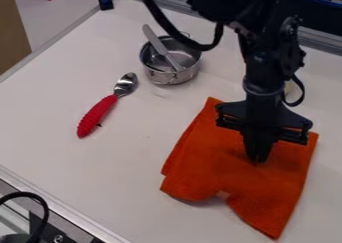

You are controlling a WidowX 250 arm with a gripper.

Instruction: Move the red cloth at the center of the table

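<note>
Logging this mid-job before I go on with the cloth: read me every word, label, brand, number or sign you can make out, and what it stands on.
No readable text on the cloth, the gripper, the red-handled spoon or the table.
Metal pot: small dark marks on its side, too small to tell whether they are lettering.

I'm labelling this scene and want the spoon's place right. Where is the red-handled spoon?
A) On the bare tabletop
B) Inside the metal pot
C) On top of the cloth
A: the spoon lies directly on the white tabletop, apart from the pot and cloth.
</note>
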